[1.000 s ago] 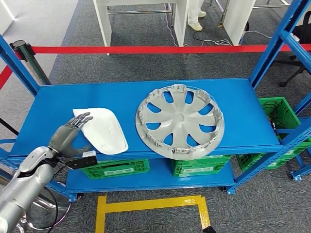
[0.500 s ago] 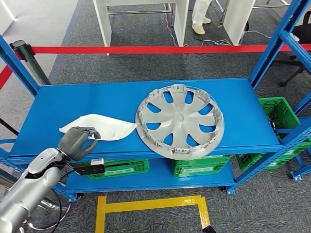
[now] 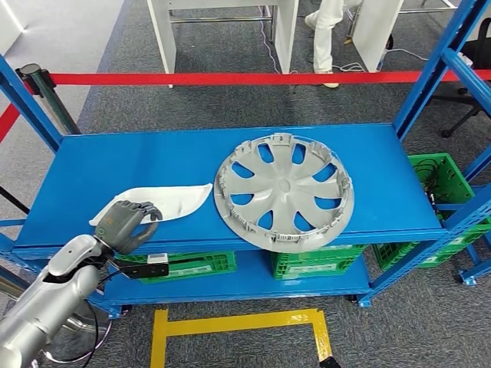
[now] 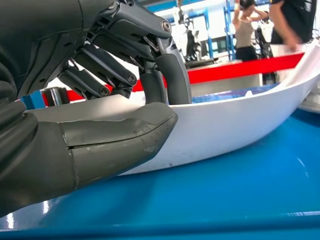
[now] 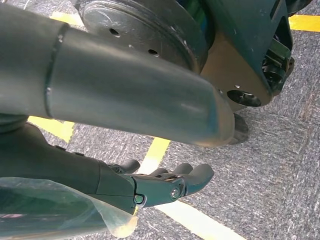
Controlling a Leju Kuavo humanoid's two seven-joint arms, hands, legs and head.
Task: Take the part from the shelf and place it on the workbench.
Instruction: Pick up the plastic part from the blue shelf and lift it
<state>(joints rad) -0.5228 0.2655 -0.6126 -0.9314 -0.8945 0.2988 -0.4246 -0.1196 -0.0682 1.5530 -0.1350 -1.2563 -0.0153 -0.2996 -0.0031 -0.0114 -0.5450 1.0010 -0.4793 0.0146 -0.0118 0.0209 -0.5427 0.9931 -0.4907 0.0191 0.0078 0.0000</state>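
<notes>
A white curved plastic part [image 3: 168, 201] lies at the front left of the blue shelf [image 3: 145, 157], tipped up on its near edge. My left hand [image 3: 123, 224] grips that near edge, fingers over the top and thumb underneath; the left wrist view shows the thumb [image 4: 117, 145] under the white part [image 4: 234, 120] and the fingers [image 4: 166, 70] curled over it. Beside it to the right rests a large grey wheel cover [image 3: 284, 192]. My right hand [image 5: 166, 185] hangs over the grey carpet with fingers loosely extended, holding nothing.
Green crates [image 3: 179, 266] sit on the lower shelf, and another [image 3: 439, 178] stands at the right. Blue uprights [image 3: 431, 73] frame the rack. A red barrier tape [image 3: 232, 77] runs behind it, with a person's legs [image 3: 327, 38] beyond. Yellow floor tape [image 3: 232, 322] marks the carpet in front.
My left hand has closed on the white part's near edge and tilted it up from lying flat. The person behind the tape has stepped to the right.
</notes>
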